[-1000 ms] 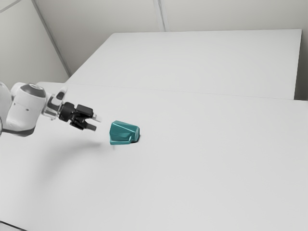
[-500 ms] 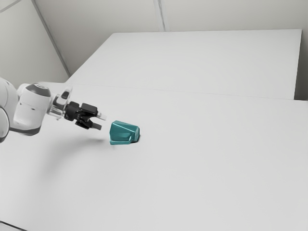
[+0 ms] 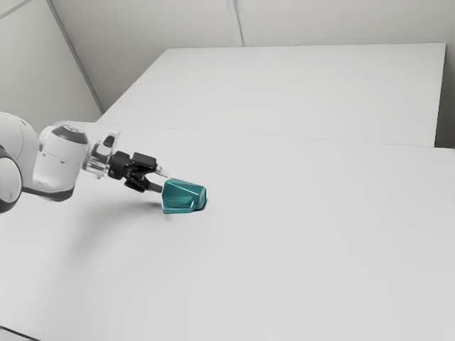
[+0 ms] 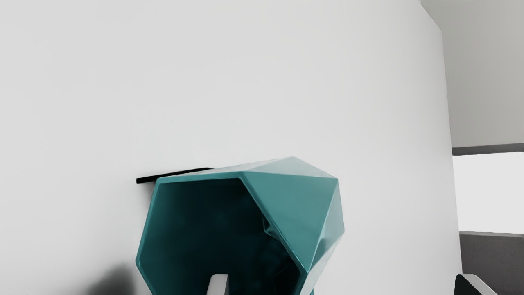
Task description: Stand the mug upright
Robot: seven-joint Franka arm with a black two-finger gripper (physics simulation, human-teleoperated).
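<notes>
Mug (image 3: 184, 197) lies on its side on table (image 3: 298, 249), mouth toward exterior view's 9 o'clock. Jaws open, empty, at its 10 o'clock. Finger (image 4: 219, 284) near mouth could snag rim, shoving mug; slanted wall might slip.

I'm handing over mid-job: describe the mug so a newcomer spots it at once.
Over the white table, find the black gripper. Right by it lies the faceted mug, on its side, mouth toward the gripper. Its teal colour sets it apart from both.
</notes>
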